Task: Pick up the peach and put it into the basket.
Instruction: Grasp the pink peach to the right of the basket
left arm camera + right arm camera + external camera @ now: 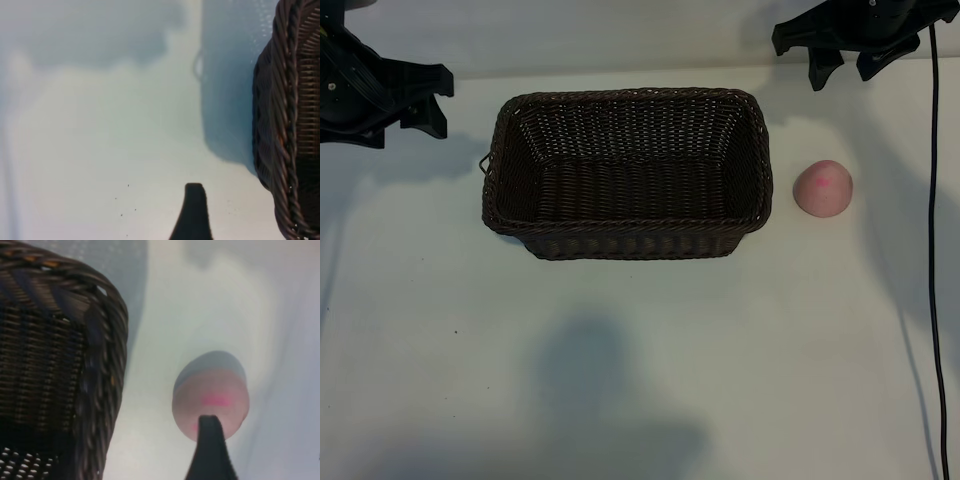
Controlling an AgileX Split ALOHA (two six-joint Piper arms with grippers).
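I start with the white table (640, 380), bare apart from the two task items and a black cable (934, 250) hanging down its right edge. The biggest thing on it is the dark-brown wicker basket (628, 172), sitting mid-table, empty inside, sloped sides and braided rim, with a small wire loop at its left end.

My right gripper (848, 62) hangs at the far right corner, above and behind the fruit, jaws spread and holding nothing. My left gripper (428, 98) sits parked at the far left, beside the basket's loop end, also spread and empty.

The peach (823, 188) rests on the table just beside the basket's right end wall, clear of it, with a gap of bare table between. It is pale pink with a brighter spot facing up. In the right wrist view the peach (210, 390) lines up almost straight ahead of my finger (211, 450).

I judge it light and rounded, likely smooth enough to roll or squirt out of a shallow pinch. I would take it across its widest girth, low on the body, fingers on opposite flanks, and close gently. Whether it is soft or hard I cannot tell.
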